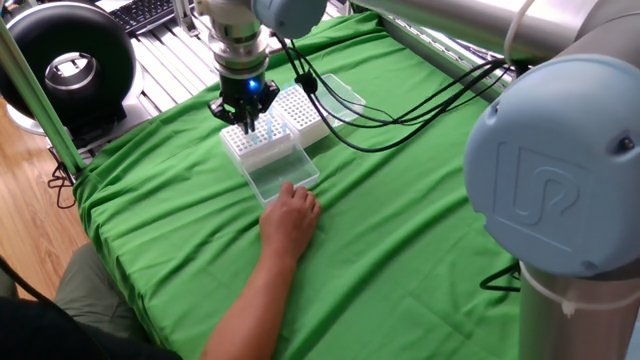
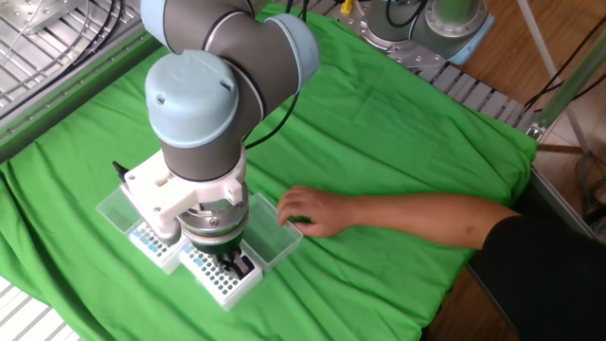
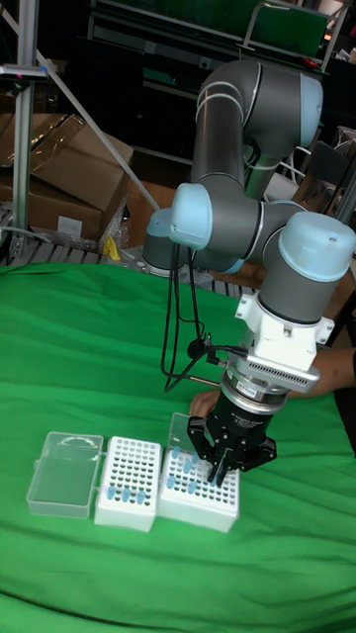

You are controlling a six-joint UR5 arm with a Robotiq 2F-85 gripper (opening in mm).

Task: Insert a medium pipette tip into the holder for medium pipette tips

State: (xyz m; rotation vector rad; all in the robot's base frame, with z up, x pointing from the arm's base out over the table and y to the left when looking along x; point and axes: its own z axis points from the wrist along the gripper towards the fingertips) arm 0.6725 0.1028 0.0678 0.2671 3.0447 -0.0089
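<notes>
The gripper (image 3: 220, 467) pointed straight down over the lower white rack (image 3: 203, 502), not over the holder for medium pipette tips (image 3: 127, 480). In the tall fixed view the holder sat at lower left of centre, touching or just beside the lower rack on its left. Its clear lid (image 3: 64, 475) lay open further left. A few blue tips (image 3: 119, 492) stood in its grid of holes.

The dark fingers (image 3: 234, 461) reached to the top of the lower rack among its own blue tips (image 3: 178, 482). The holder was clear of the fingers, off to their left in this view. Whether the fingers were clamped on a tip or spread apart could not be told in any view; the wrist and the finger bodies hid the gap.

In one fixed view the gripper (image 1: 247, 120) was at upper centre-left over the lower rack (image 1: 240, 148), with the holder (image 1: 303, 113) just to its right. A person's hand (image 1: 290, 220) rested on the green cloth (image 1: 400, 220) at the edge of the lower rack's open lid (image 1: 282, 172).

In the other fixed view the holder (image 2: 150, 242) showed at lower left, largely behind the arm, with the gripper (image 2: 227, 265) to its right.
</notes>
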